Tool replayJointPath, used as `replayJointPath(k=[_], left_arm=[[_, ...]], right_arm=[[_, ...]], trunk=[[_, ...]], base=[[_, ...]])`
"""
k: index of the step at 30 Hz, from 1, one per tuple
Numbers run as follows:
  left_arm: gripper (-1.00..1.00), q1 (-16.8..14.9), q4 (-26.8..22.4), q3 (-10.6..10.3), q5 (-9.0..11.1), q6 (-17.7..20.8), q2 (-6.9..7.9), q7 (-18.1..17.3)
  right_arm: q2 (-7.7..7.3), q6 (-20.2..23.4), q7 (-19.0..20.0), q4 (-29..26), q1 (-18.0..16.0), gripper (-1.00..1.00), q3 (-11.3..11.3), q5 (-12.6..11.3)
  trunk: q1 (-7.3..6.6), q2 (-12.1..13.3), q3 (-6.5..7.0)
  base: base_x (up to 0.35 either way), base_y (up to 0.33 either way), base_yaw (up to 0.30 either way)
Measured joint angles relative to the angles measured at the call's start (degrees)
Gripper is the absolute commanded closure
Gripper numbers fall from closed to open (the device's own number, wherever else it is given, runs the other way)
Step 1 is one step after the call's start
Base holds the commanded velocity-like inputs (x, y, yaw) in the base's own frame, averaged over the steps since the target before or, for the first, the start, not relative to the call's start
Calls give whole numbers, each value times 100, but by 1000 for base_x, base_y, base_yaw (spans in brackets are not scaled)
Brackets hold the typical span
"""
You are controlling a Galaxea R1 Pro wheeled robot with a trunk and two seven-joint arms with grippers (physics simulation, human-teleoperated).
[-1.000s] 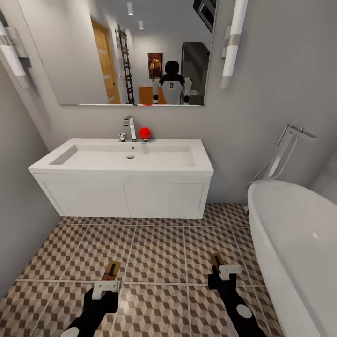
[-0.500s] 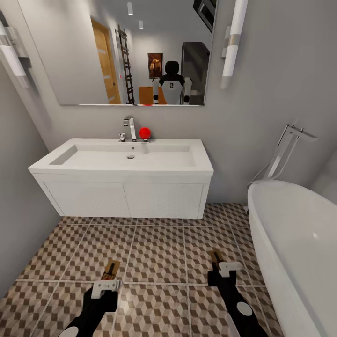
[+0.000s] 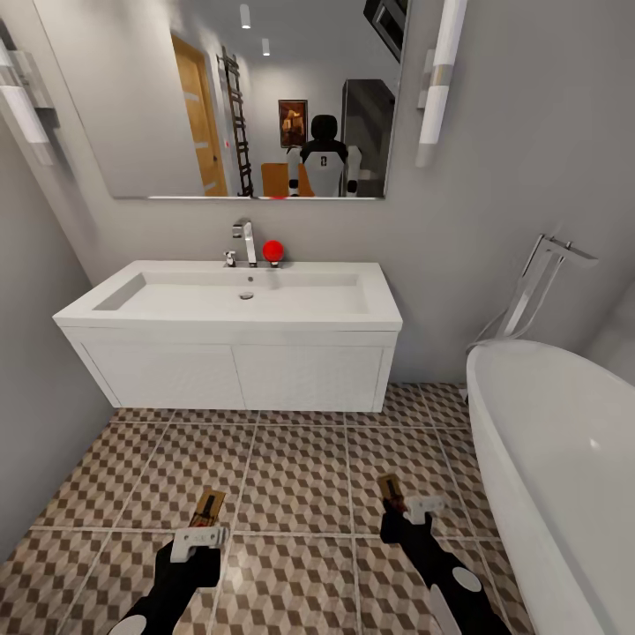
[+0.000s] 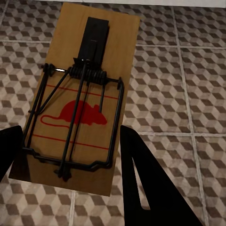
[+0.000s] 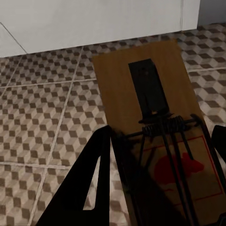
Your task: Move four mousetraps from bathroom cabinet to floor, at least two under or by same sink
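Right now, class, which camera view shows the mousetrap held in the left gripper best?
The left wrist view: the mousetrap shows nearly whole, its spring, bar and red mouse mark plain. The head view shows it small, poking beyond the left gripper. The right wrist view shows another trap.

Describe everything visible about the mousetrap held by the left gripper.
The mousetrap is a flat rectangular tan wooden board printed with a red mouse silhouette and red lines. A dark wire bar, coiled spring and black rectangular plate sit on top. The left gripper holds it at one end, its black fingers flanking the board's sides, face up and roughly level above the cube-patterned bathroom floor, in front of the white sink vanity. It appears clear of the floor.
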Motion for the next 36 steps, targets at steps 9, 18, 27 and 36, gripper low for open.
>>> replayJointPath(k=[9,18,27,36], left_arm=[[100,0,0,0,-5,22,-4,15],[100,0,0,0,-6,19,0,16],[100,0,0,0,-6,17,0,16],[100,0,0,0,-6,17,-1,16]], right_arm=[[12,94,-988,21,0,100,-8,-29],[8,219,-1431,23,0,100,-17,-79],[14,655,-1538,22,0,100,-28,-54],[15,714,-1749,22,0,100,-29,-58]], trunk=[[0,0,0],[0,0,0],[0,0,0],[0,0,0]], base=[[0,0,0],[0,0,0],[0,0,0],[0,0,0]])
